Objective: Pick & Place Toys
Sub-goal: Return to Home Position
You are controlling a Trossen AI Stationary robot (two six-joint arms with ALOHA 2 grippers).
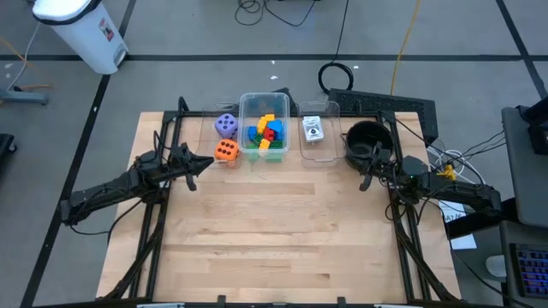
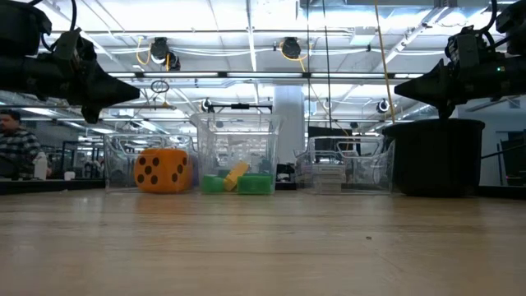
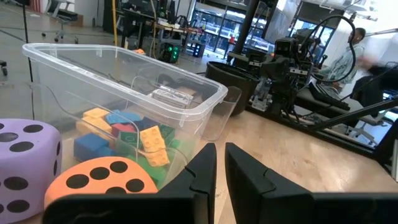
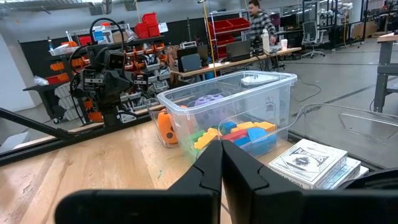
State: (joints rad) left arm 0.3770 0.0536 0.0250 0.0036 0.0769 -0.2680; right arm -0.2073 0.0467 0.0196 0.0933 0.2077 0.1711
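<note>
Coloured building blocks (image 1: 265,130) lie heaped inside a clear tub (image 1: 242,111) at the far middle of the table. A purple die (image 1: 226,125) and an orange die (image 1: 226,151) sit in a lower clear tub just left of the blocks' tub. White printed cards (image 1: 313,128) lie in a second lower clear tub (image 1: 330,147) to the right of the blocks. My left gripper (image 1: 205,162) hovers shut beside the orange die (image 3: 99,180), pointing level. My right gripper (image 1: 364,175) hovers shut near a black pot (image 1: 366,137), its fingers aimed toward the blocks (image 4: 239,134) and the cards (image 4: 314,160).
The black round pot (image 2: 431,156) stands at the far right of the table. Bare wooden tabletop (image 1: 282,231) stretches across the middle and near side. Dark frame rails (image 1: 154,222) run along both table sides. People sit at desks in the room beyond.
</note>
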